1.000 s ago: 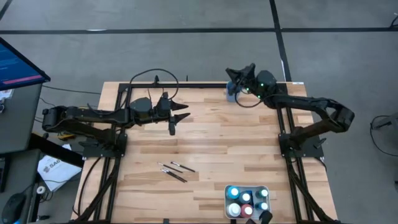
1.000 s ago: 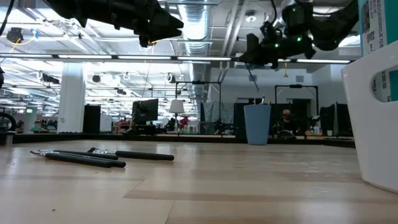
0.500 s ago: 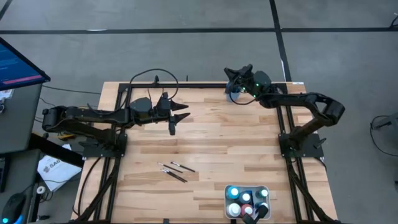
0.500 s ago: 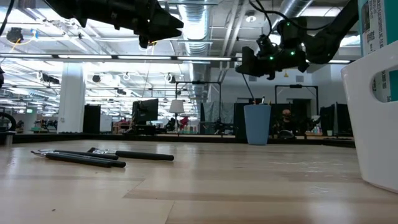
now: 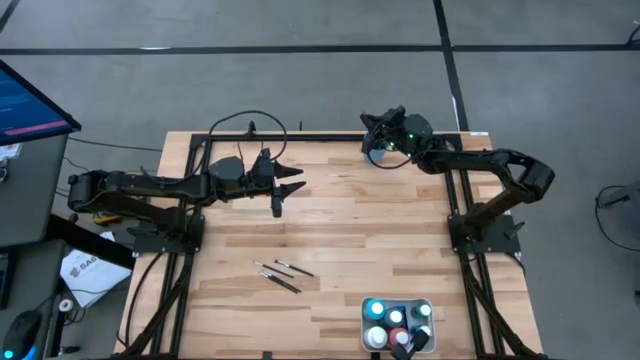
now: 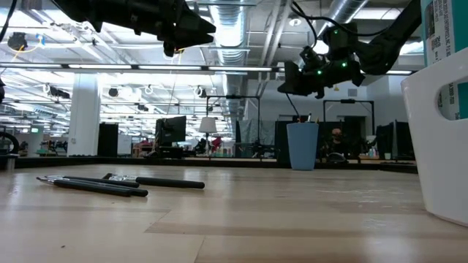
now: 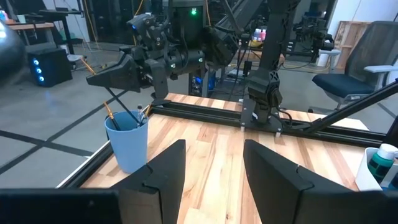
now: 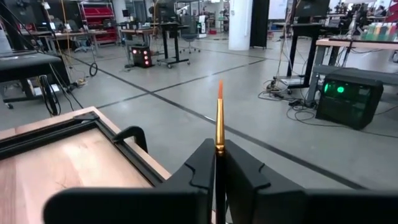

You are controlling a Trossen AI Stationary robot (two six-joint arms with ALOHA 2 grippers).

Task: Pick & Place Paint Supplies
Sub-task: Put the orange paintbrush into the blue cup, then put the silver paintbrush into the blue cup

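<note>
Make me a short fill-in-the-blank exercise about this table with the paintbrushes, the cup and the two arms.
1. The right gripper holds a paintbrush just above the blue ____.
2. The loose brushes lying on the wood number ____.
3. The paint bottles stand in a white ____ at the table's near edge.
4. The left gripper hangs over the table holding ____, its jaws apart.

Missing words: cup; three; tray; nothing
</note>
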